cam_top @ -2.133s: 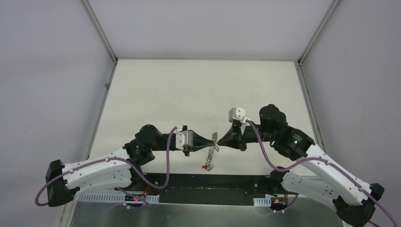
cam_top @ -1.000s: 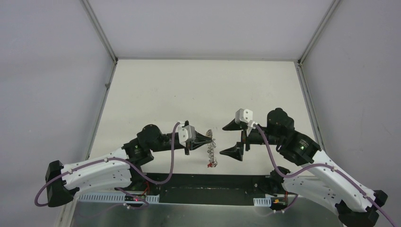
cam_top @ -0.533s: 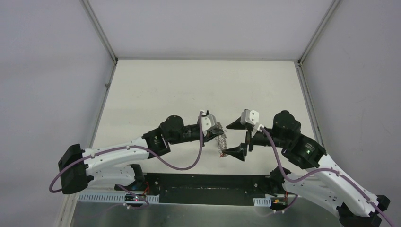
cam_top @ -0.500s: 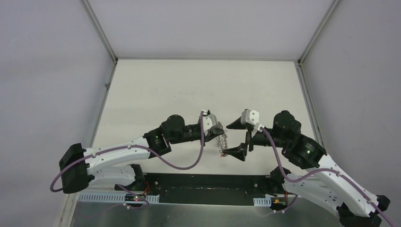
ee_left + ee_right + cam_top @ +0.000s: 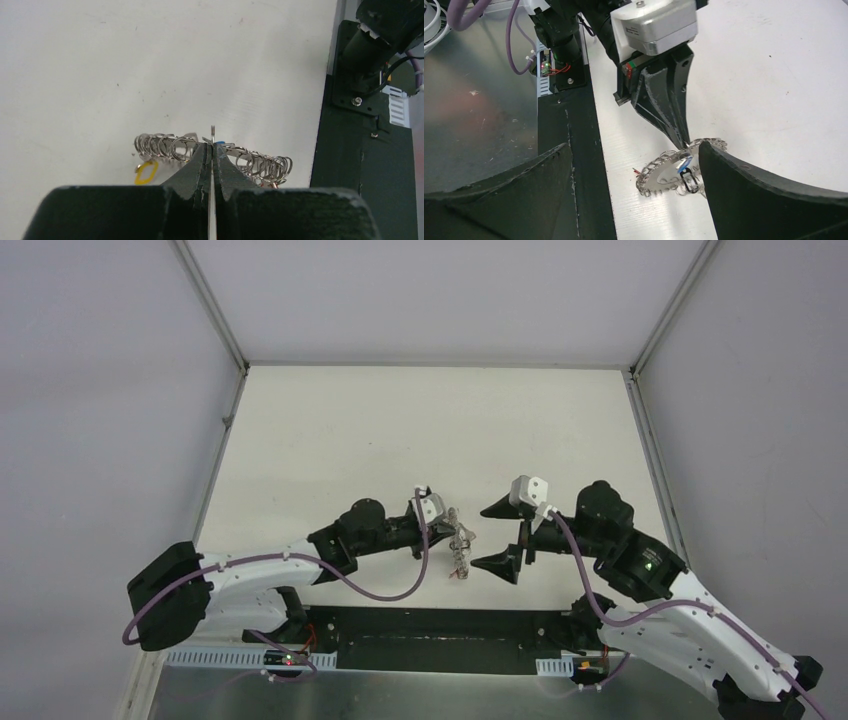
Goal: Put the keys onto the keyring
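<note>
I pinch the ring chain [image 5: 165, 146] mid-length in the left gripper [image 5: 212, 150]; yellow key tag [image 5: 146, 172] at one end, blue key tag [image 5: 684, 170] beside the gripper's tips. Right gripper [image 5: 480, 537] spread wide, just beside the chain.

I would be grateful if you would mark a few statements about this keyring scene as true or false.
1. The left tool is pinched shut on the ring chain. True.
2. The right tool is closed. False: its jaws stand wide open and grip nothing.
3. A yellow tag lies beside the ring chain. True.
4. The ring chain sits at the far edge of the table. False: it is on the near part, close to the arms' bases.
</note>
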Controlling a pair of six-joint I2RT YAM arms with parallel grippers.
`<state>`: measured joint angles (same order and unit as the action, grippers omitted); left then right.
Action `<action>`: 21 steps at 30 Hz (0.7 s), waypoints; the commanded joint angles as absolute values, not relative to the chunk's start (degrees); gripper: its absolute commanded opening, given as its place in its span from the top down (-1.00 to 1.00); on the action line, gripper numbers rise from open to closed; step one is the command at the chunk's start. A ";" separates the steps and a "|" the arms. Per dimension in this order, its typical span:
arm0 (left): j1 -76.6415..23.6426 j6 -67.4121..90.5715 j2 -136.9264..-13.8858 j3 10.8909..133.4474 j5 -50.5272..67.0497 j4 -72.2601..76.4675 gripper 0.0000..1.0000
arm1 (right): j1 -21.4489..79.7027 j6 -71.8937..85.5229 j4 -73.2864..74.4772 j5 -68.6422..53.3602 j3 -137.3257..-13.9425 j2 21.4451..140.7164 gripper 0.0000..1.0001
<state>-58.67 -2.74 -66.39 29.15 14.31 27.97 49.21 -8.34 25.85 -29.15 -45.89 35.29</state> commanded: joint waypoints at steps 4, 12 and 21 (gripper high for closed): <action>-58.56 3.01 -56.06 20.82 7.82 29.27 1.00 | 49.04 -6.98 22.24 -28.60 -45.30 35.02 -0.99; -58.54 6.88 -41.35 18.85 -2.43 12.41 0.71 | 48.98 -4.33 20.85 -29.10 -44.56 37.31 -0.99; -58.56 11.51 -37.99 25.41 -9.51 -3.12 -0.62 | 47.37 -0.69 20.70 -26.33 -45.20 43.40 -1.00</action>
<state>-58.67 8.78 -37.95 20.21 -4.86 4.43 48.90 -3.79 23.09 -28.40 -45.08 41.21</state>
